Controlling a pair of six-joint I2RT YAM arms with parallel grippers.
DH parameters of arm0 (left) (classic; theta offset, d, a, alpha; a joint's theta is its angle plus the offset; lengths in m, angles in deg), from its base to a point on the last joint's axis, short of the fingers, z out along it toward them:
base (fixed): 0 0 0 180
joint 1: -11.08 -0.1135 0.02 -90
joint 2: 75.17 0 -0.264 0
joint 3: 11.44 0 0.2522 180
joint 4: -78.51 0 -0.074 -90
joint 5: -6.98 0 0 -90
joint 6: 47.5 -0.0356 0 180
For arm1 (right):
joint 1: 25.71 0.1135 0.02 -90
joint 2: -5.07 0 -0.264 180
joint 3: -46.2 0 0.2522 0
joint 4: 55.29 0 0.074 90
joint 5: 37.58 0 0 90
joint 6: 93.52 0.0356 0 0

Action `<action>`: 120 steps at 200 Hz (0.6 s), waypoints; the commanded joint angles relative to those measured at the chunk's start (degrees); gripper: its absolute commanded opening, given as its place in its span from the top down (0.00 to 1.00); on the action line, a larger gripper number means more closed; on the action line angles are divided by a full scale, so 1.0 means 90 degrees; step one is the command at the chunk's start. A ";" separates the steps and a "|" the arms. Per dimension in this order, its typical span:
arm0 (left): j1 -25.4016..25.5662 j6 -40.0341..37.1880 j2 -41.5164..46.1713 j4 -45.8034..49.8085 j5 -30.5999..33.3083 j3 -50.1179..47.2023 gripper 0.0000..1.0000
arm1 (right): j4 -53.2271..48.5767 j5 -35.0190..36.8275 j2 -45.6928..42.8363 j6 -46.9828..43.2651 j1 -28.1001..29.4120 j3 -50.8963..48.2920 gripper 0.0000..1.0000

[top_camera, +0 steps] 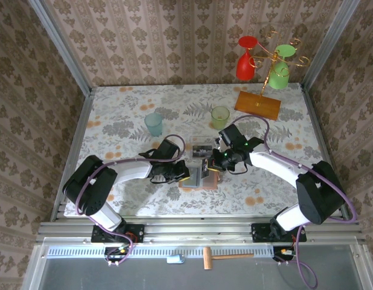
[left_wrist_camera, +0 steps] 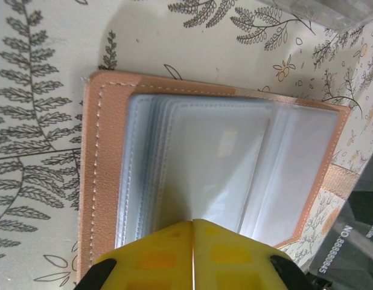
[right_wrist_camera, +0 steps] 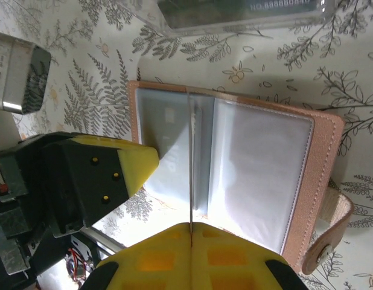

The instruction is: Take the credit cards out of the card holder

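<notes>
Floral tablecloth (top_camera: 126, 109) | card holder (right_wrist_camera: 319, 151) open beneath your tools | left gripper (left_wrist_camera: 192, 241) clenched on a pocket leaf, right gripper on a credit card | credit cards (left_wrist_camera: 355, 241) out, just ahead of right tool | remaining pockets look empty, check them.

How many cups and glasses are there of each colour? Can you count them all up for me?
Red: 1, the red glass hanging on the stand.
Green: 2, the green glass hanging on the stand and the green cup standing on the table.
Blue: 1, the blue cup standing on the table.
Total: 4
</notes>
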 commanded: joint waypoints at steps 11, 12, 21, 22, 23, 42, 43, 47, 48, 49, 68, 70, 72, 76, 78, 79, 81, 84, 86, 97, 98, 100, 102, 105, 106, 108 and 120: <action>0.0006 -0.0057 0.0228 0.0159 0.0084 -0.0048 0.89 | -0.0762 0.0345 -0.0119 -0.0813 0.0038 0.0426 0.97; 0.0009 -0.0064 0.0237 0.0158 0.0083 -0.0047 0.89 | -0.0768 0.0347 -0.0122 -0.0840 0.0038 0.0437 0.97; 0.0007 -0.0051 0.0272 0.0151 0.0086 -0.0047 0.89 | -0.0866 0.0357 -0.0115 -0.1110 0.0039 0.0538 0.97; 0.0004 -0.0051 0.0273 0.0149 0.0084 -0.0047 0.89 | -0.0874 0.0358 -0.0110 -0.1145 0.0039 0.0542 0.97; 0.0003 -0.0051 0.0279 0.0149 0.0083 -0.0047 0.89 | -0.0882 0.0358 -0.0112 -0.1182 0.0039 0.0554 0.97; -0.0008 -0.0055 0.0395 0.0155 0.0110 -0.0048 0.88 | -0.1064 0.0387 -0.0114 -0.1816 0.0039 0.0752 0.99; -0.0013 -0.0058 0.0403 0.0157 0.0110 -0.0048 0.88 | -0.1086 0.0392 -0.0115 -0.1888 0.0039 0.0783 0.99; -0.0014 -0.0051 0.0441 0.0159 0.0116 -0.0052 0.88 | -0.1124 0.0422 -0.0115 -0.2006 0.0039 0.0817 0.99; -0.0021 -0.0051 0.0450 0.0158 0.0118 -0.0055 0.88 | -0.1144 0.0434 -0.0115 -0.2047 0.0039 0.0828 1.00; -0.0024 -0.0051 0.0460 0.0163 0.0124 -0.0061 0.88 | -0.1164 0.0448 -0.0110 -0.2117 0.0039 0.0848 1.00; -0.0054 -0.0051 0.0628 0.0201 0.0176 -0.0072 0.87 | -0.1467 0.0696 -0.0036 -0.2811 0.0030 0.1142 1.00; -0.0056 -0.0051 0.0646 0.0205 0.0188 -0.0078 0.87 | -0.1539 0.0734 -0.0005 -0.2930 0.0026 0.1211 1.00; -0.0059 -0.0051 0.0665 0.0206 0.0196 -0.0077 0.87 | -0.1595 0.0765 0.0018 -0.3014 0.0028 0.1247 1.00; -0.0075 -0.0051 0.0713 0.0209 0.0216 -0.0085 0.87 | -0.1680 0.0782 0.0074 -0.3231 0.0029 0.1357 1.00; -0.0081 -0.0051 0.0733 0.0207 0.0218 -0.0101 0.87 | -0.1721 0.0806 0.0099 -0.3341 0.0034 0.1393 1.00; -0.0084 -0.0056 0.0743 0.0207 0.0223 -0.0098 0.87 | -0.1731 0.0816 0.0109 -0.3393 0.0037 0.1419 1.00; -0.0086 -0.0052 0.0763 0.0207 0.0232 -0.0106 0.87 | -0.1760 0.0827 0.0124 -0.3439 0.0038 0.1441 1.00; -0.0098 -0.0060 0.0797 0.0207 0.0245 -0.0127 0.87 | -0.1819 0.0843 0.0163 -0.3588 0.0046 0.1509 1.00; -0.0104 -0.0055 0.0823 0.0207 0.0252 -0.0135 0.87 | -0.1858 0.0853 0.0177 -0.3679 0.0048 0.1551 1.00; -0.0161 -0.0061 0.0939 0.0212 0.0293 -0.0195 0.87 | -0.2064 0.0962 0.0286 -0.4226 0.0059 0.1761 1.00; -0.0168 -0.0061 0.0954 0.0209 0.0294 -0.0199 0.87 | -0.2078 0.0972 0.0296 -0.4280 0.0059 0.1778 1.00; -0.0175 -0.0061 0.0977 0.0207 0.0301 -0.0215 0.87 | -0.2111 0.1000 0.0308 -0.4382 0.0066 0.1811 1.00; -0.0187 -0.0056 0.0997 0.0207 0.0310 -0.0226 0.87 | -0.2138 0.1019 0.0318 -0.4485 0.0068 0.1836 1.00; -0.0206 -0.0058 0.1038 0.0207 0.0322 -0.0253 0.87 | -0.2186 0.1054 0.0336 -0.4621 0.0076 0.1888 1.00; -0.0215 -0.0059 0.1047 0.0207 0.0324 -0.0257 0.87 | -0.2198 0.1072 0.0345 -0.4621 0.0077 0.1895 1.00; -0.0226 -0.0055 0.1068 0.0209 0.0333 -0.0273 0.87 | -0.2231 0.1106 0.0357 -0.4723 0.0078 0.1936 1.00; -0.0295 -0.0060 0.1223 0.0211 0.0379 -0.0371 0.87 | -0.2439 0.1273 0.0443 -0.5283 0.0088 0.2168 1.00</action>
